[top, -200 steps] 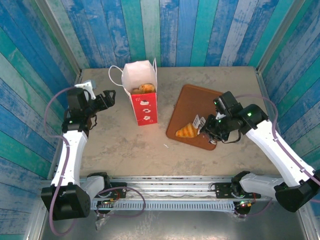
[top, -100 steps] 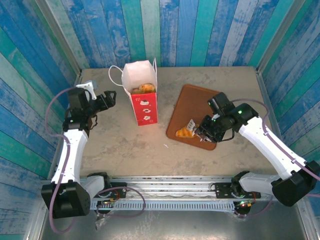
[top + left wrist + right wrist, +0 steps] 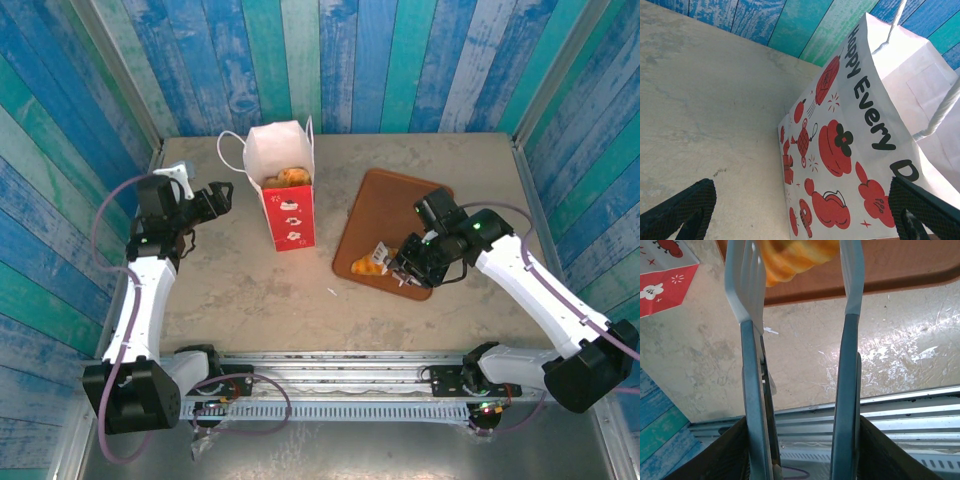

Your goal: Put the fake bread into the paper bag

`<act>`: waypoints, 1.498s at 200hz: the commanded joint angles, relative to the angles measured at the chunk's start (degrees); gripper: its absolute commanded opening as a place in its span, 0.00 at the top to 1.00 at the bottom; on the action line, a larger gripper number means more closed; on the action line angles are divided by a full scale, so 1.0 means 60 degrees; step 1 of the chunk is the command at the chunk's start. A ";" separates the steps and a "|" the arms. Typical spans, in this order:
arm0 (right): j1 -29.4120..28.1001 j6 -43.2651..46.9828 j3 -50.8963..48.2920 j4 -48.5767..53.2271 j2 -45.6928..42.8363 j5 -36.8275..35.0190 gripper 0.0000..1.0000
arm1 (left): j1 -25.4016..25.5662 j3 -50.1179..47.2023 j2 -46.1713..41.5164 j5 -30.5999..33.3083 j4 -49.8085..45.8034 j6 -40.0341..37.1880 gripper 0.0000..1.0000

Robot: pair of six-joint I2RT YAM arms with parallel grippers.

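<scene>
Right gripper has moved in and widened over the last second. Its tongs now straddle the croissant on the tray; squeeze unclear. Left gripper spread wide beside the bag. Pickup likely next.

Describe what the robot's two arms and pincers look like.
The left arm and right arm have white tube links, black joints and bases, mauve-grey cables looping alongside. The left pincer has black textured fingers; the right pincer has black fingers holding long, flat, pale grey-blue tongs.
</scene>
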State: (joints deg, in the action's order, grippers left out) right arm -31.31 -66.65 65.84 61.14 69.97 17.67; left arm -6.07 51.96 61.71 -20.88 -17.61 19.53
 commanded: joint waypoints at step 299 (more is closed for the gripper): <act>0.0483 0.0999 -0.0886 -0.1030 0.0620 0.0172 0.59 | -0.0046 0.0216 0.0174 0.0068 0.0019 -0.0157 0.07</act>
State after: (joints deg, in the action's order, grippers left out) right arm -29.15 -62.48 61.43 56.99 72.79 18.50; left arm -6.07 52.03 62.26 -20.82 -17.65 19.49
